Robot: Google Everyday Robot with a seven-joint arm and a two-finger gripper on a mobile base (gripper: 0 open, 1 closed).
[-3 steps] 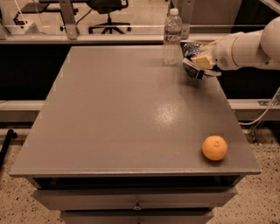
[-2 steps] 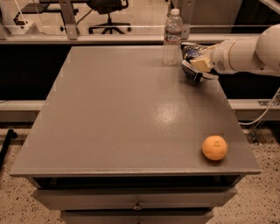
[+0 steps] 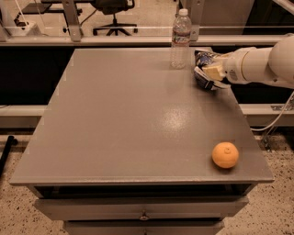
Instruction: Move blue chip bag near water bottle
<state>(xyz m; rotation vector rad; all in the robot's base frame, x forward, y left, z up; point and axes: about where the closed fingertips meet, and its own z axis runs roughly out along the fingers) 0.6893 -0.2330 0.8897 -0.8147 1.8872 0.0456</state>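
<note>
The water bottle (image 3: pixel 180 39) stands upright near the far edge of the grey table (image 3: pixel 115 119), right of centre. It is clear plastic with a white cap. The blue chip bag (image 3: pixel 204 69) is dark navy with white edges and sits just right of the bottle, close to the table top. My gripper (image 3: pixel 210 72) reaches in from the right on a white arm and is opening at the bag. The fingers cover part of the bag.
An orange (image 3: pixel 225 154) lies near the table's front right corner. The table has a drawer (image 3: pixel 142 209) under its front edge. Behind the table runs a rail, with an office chair (image 3: pixel 112 11) and desk legs beyond it.
The gripper and the bag have shifted slightly to the right and down, staying next to the bottle. The bottle and the orange have not moved.
</note>
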